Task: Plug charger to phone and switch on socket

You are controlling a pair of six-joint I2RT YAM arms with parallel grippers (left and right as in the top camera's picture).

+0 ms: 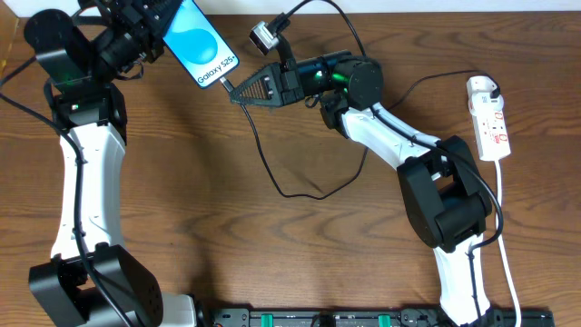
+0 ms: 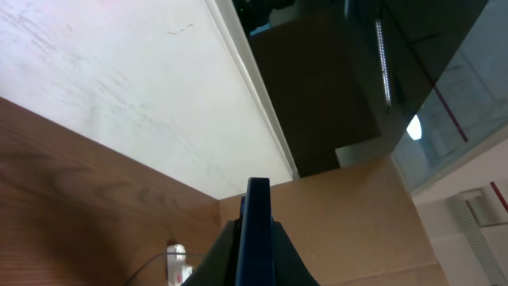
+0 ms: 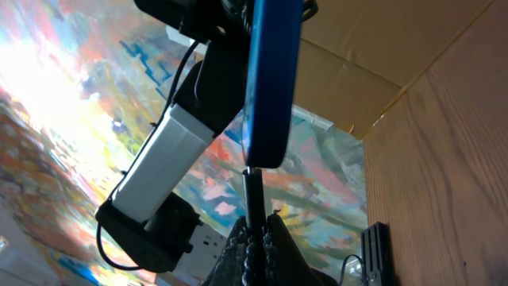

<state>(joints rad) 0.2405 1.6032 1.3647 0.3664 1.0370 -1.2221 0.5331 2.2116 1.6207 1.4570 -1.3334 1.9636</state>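
Phone: the slim smartphone with the bright light-blue screen (image 1: 198, 41) is held up off the brown wooden table (image 1: 182, 200) at the far left, with its "Galaxy S25+" end pointing toward the middle.
Left pincer: the left gripper (image 2: 256, 238) is clamped narrow on the phone, which shows edge-on between its fingers in the left wrist view.
Charger: the long thin black cable (image 1: 272, 173) hangs in a loop down onto the table. Its small black plug tip (image 3: 252, 195) meets the phone's lower edge. I cannot tell whether it is fully seated.
Right pincer: the right gripper (image 1: 243, 91) is closed tight around the plug tip, just below the phone.
Socket: the narrow white power strip with red marks (image 1: 491, 127) lies at the far right of the table, well apart from both grippers, with a white adapter head (image 1: 484, 89) on its far end. The switch position is too small to read.
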